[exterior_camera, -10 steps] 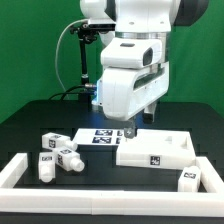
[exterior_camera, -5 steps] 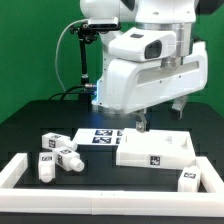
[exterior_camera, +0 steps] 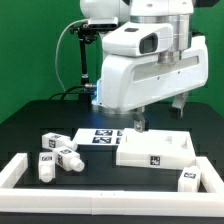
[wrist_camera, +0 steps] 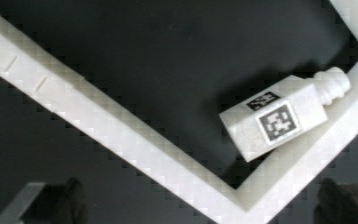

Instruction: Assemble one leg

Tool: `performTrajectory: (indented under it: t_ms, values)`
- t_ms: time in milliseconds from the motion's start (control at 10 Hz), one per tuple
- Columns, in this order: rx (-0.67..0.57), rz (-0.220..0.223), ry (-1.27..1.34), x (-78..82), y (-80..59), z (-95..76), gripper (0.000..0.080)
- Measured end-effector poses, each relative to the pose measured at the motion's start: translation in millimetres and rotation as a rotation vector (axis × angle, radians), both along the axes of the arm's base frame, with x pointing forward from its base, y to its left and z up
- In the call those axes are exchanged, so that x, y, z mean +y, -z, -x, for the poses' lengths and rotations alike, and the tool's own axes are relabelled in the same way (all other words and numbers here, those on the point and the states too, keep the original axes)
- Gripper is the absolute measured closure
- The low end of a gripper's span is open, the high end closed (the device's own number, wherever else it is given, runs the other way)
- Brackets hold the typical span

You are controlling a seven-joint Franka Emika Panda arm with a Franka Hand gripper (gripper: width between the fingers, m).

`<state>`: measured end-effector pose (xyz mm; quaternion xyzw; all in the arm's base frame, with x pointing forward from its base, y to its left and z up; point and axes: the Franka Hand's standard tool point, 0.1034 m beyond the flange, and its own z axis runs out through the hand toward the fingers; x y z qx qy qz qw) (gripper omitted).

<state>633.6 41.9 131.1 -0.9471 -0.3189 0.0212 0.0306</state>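
Tool [wrist_camera: 208, 205] spread wide, white square-section tagged leg [wrist_camera: 279, 115]

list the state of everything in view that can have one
tool, open, holding nothing
leg, lying on its side by the frame corner, not gripped
wide panel, lying flat on the table
tagged posts, lying loose at the exterior view's left
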Motion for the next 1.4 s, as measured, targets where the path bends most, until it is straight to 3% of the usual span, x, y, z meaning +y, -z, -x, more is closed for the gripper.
performTrajectory:
  t_ms: [200, 400, 600, 900, 1200, 1300, 1400]
  values:
    - [0.001, 0.01, 0.184, 2.2, 12.9, 0.1, 0.015]
    - [-0.013, 0.008, 0.325, 17.2, 38.7, -4.0, 0.015]
    - [-0.01, -0.004, 0.337, 15.5, 39.8, -4.3, 0.015]
    - [0.009, -0.007, 0.552, 20.9, 41.1, -3.1, 0.015]
    - [0.051, -0.003, 0.985, 38.5, 51.5, 1.3, 0.015]
    - [0.017, -0.041, 0.948, 34.5, 48.4, -6.4, 0.015]
    - [0.017, -0.045, 0.957, 32.5, 48.9, -6.5, 0.015]
